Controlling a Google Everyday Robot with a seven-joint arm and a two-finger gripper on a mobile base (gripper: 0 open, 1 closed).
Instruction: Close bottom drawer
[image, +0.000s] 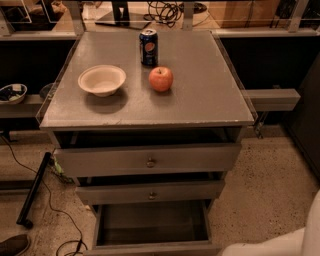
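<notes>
The bottom drawer (150, 226) of the grey cabinet is pulled far out, and its deep plain box is open to view. Its front panel (150, 249) lies at the frame's lower edge and no knob shows on it. The middle drawer (150, 192) and the top drawer (148, 160) above it each stand slightly out, each with a small round knob. My gripper is out of view. Only a white part of my arm (280, 240) shows at the bottom right corner, to the right of the bottom drawer.
On the cabinet top (210, 100) stand a white bowl (102, 80), a red apple (161, 79) and a blue soda can (148, 47). A black cable and a bar (34, 190) lie on the floor at left. A shelf (272, 99) juts out at right.
</notes>
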